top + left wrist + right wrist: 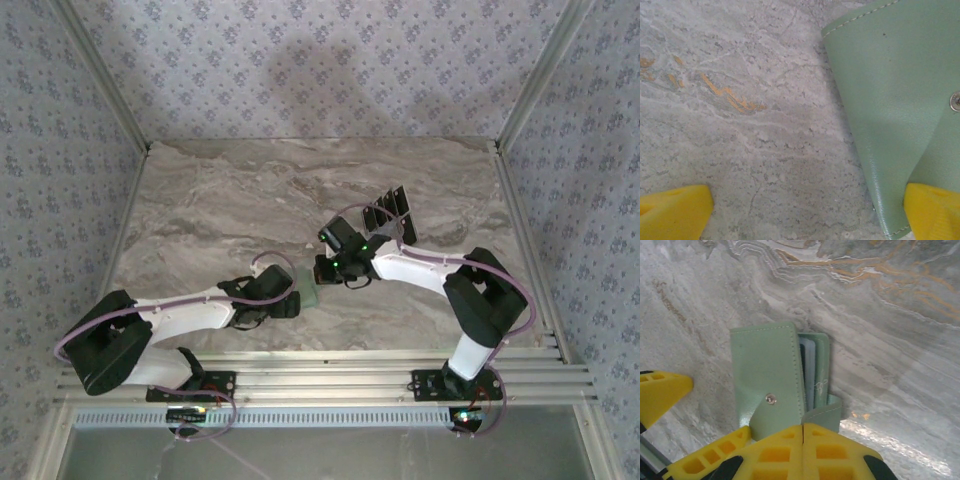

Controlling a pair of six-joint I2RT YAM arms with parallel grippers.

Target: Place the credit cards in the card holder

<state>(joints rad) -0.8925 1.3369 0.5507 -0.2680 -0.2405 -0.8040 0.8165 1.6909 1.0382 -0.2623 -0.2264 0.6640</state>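
The pale green card holder (767, 365) lies on the marble between both grippers, its snap flap (771, 412) folded up and open. A thin dark edge and pale inner sleeves (807, 365) show in its mouth. My right gripper (802, 440) is shut, its yellow fingertips pinched together on the raised flap. Next to the card holder (895, 90), my left gripper (805, 220) is open, its right finger (935, 210) resting on the holder's near edge. Several dark credit cards (388, 212) sit fanned behind the right gripper (335, 268).
The marble table (230, 200) is walled by patterned panels, and an aluminium rail (330, 385) runs along the near edge. The left arm (180, 320) lies low across the front left. A left-gripper finger (660, 390) juts in beside the holder.
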